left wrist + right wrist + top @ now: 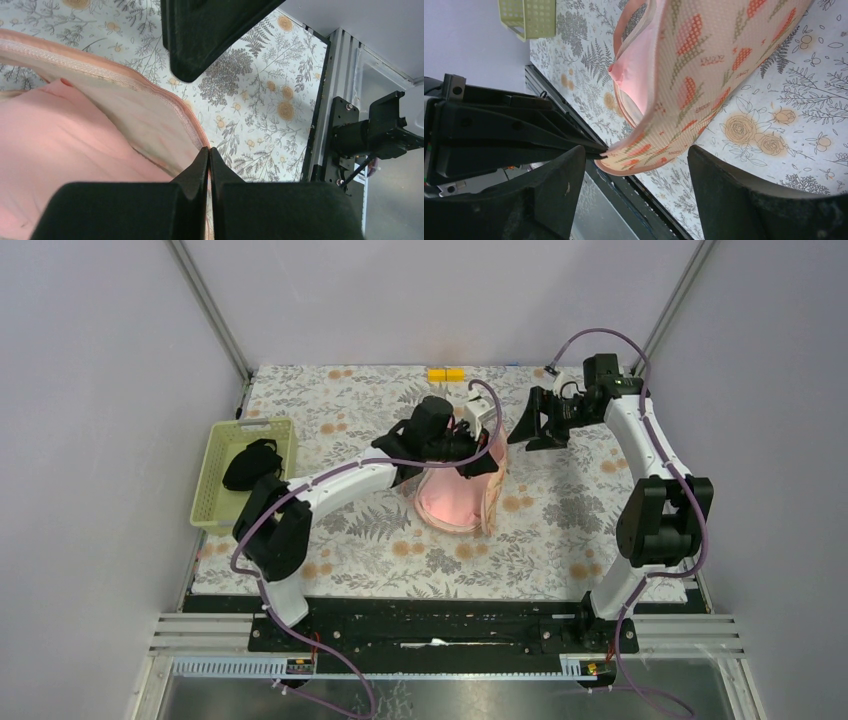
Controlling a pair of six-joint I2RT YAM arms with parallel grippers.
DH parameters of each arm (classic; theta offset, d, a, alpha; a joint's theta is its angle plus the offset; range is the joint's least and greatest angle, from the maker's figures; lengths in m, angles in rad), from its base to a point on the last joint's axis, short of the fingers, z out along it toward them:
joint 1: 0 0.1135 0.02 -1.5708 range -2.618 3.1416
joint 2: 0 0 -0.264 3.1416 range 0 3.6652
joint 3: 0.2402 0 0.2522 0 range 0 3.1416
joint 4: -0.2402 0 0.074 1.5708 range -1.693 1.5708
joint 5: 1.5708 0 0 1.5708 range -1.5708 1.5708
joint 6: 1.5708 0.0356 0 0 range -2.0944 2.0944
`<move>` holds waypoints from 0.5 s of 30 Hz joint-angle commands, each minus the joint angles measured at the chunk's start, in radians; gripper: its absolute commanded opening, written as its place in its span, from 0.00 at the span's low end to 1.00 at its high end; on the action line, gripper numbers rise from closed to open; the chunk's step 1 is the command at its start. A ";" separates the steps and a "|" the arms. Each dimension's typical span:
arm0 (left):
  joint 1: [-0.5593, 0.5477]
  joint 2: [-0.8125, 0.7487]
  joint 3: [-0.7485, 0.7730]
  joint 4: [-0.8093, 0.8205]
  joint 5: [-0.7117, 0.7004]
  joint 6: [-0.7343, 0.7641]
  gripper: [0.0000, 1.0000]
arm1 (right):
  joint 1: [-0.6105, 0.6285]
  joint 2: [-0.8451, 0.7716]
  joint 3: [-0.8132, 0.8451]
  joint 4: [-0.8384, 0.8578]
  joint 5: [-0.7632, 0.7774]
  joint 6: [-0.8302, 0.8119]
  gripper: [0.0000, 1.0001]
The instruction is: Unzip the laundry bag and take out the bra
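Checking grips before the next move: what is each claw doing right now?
Left claw: closed, pinching the laundry bag by its rim.
Right claw: open, holding nothing.

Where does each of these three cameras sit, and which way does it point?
Top external: above and behind the arm bases, looking down on the floral-cloth table; left arm and right arm show.
Left wrist: on the left arm, looking past the left gripper, shut on the salmon-pink printed pouch's rim.
Right wrist: on the right arm, looking through the open right gripper at the pouch's printed outside.
Shared: all three show the pouch; right wrist also shows the left gripper pinching it.
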 commanded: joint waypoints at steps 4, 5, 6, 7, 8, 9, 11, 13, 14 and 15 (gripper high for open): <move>-0.043 0.050 0.105 0.016 -0.020 0.006 0.00 | 0.010 0.012 0.053 -0.039 0.001 0.014 0.73; -0.048 0.056 0.111 0.015 -0.023 0.005 0.00 | 0.008 0.019 0.051 -0.044 0.005 0.010 0.72; -0.053 0.063 0.117 0.015 -0.025 0.004 0.00 | 0.008 0.023 0.050 -0.047 0.011 0.010 0.70; -0.058 0.067 0.124 0.016 -0.028 0.003 0.00 | 0.009 0.028 0.048 -0.049 0.017 0.010 0.70; -0.065 0.073 0.127 0.016 -0.035 0.001 0.00 | 0.008 0.033 0.047 -0.049 0.022 0.010 0.70; -0.070 0.078 0.131 0.015 -0.042 0.001 0.00 | 0.008 0.037 0.045 -0.049 0.029 -0.016 0.68; -0.078 0.086 0.138 0.016 -0.049 -0.002 0.00 | 0.008 0.040 0.039 -0.050 0.057 -0.029 0.61; -0.083 0.089 0.142 0.015 -0.050 -0.003 0.00 | 0.008 0.047 0.034 -0.050 0.082 -0.043 0.52; -0.084 0.088 0.144 0.015 -0.052 0.000 0.00 | 0.008 0.048 0.031 -0.050 0.090 -0.050 0.47; -0.084 0.088 0.145 0.005 -0.054 0.005 0.00 | 0.008 0.051 0.028 -0.049 0.100 -0.056 0.44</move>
